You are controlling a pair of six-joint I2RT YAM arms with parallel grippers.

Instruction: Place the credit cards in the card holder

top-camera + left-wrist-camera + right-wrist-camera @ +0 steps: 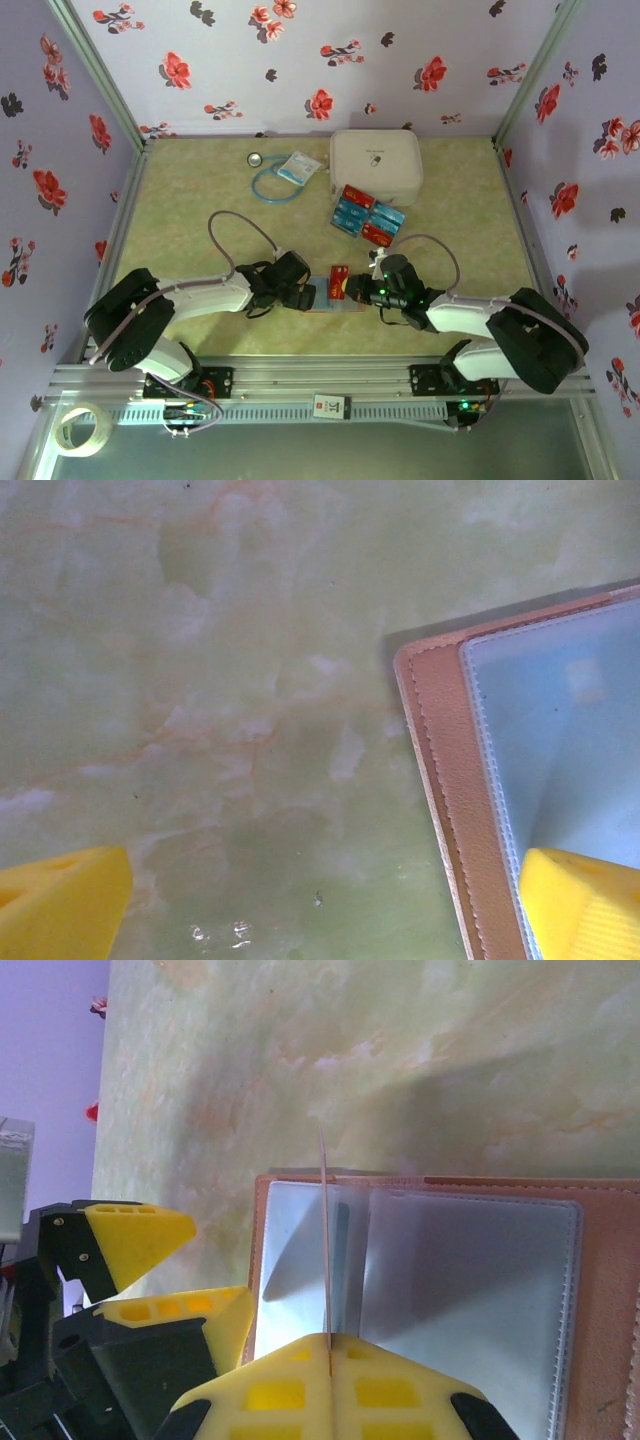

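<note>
Fingers of my right pincer point(330, 1345) pinch a thin red credit card point(325, 1240) edge-on above the clear sleeves point(470, 1290) of the open pinkish-brown leather card holder point(610, 1340), lying centre-near on the green marbled table point(200, 200). My left pincer point(325, 870) gapes wide and empty, one yellow pad point(580, 905) over the holder's left edge.

Overhead looks down from behind; wrist cameras (close) share card holder point(455, 770).
</note>
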